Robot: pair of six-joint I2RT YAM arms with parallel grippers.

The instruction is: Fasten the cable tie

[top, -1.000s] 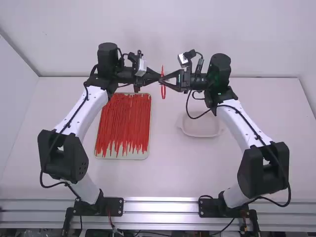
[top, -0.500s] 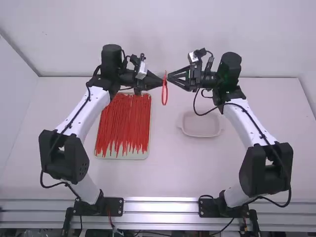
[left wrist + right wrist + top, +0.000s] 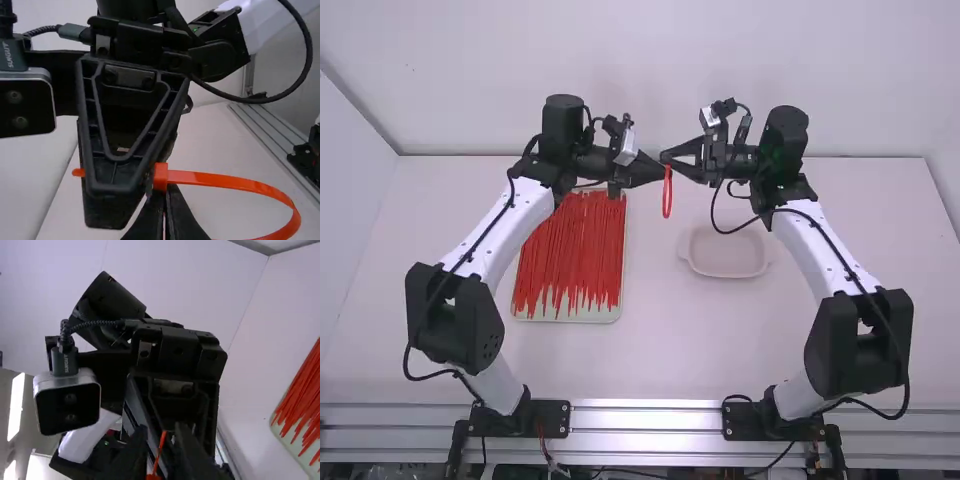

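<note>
Left gripper (image 3: pixel 654 174) is clamped shut on the square head of the red cable tie (image 3: pixel 667 198), its two tips pressed together right at the head in the left wrist view, high above the table (image 3: pixel 650 340). Tip to tip with it, from the opposite side, is the right gripper (image 3: pixel 668 158). Its fingers (image 3: pixel 192 455) stand a little apart with the tie's thin strap running between them and a sliver of gap on either side, so it brackets the strap without pinching it. From the head the strap curves away in a loop that hangs below both grippers, and a short stub of the tail pokes out past the far side of the right gripper. Below the left gripper, back toward its own arm's base, a tray (image 3: pixel 566 317) lies on the table, packed with loose red ties (image 3: pixel 570 250) laid side by side. Below the right gripper, on its arm's side, sits a shallow white dish (image 3: pixel 725 262), apart from the tray. The loop hangs in the air above the gap between the two, touching neither.
</note>
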